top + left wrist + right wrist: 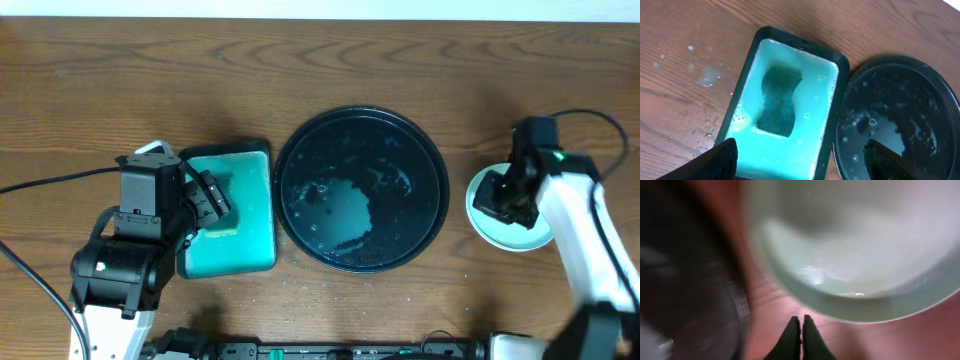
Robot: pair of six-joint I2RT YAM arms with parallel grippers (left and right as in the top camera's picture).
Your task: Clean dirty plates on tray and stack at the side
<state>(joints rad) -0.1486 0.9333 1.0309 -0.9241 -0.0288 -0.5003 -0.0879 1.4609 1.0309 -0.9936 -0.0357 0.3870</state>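
Right fingers fill the near edge of the right wrist view. They are pressed together and hold nothing. They hang over bare table, between the tray and the rim of the plates. This view is blurred, so the gap to the rim cannot be judged.

**Location of task items**
- The plates sit on the table near its right edge, outside the tray. The right arm hides part of them, so their number cannot be told.
- The tray sits at the table centre. It carries no plate, only a puddle with suds.

**Left side**
- Left fingers are spread wide and hold nothing. They hang above the teal tray.
- The teal tray holds pale liquid and a sponge.
- Droplets lie on the table toward the left edge.

**Hazards (judgement)**
1. Closed right fingers close to the rim: a sideways move is likely to push the plates toward the right edge or shift the stack.
2. Wet glaze: a narrow pinch on the rim is likely to slip.
3. A swing toward the centre can strike the tray rim and spill the puddle.
4. A low left descent can catch the teal tray wall and slop liquid onto the table.
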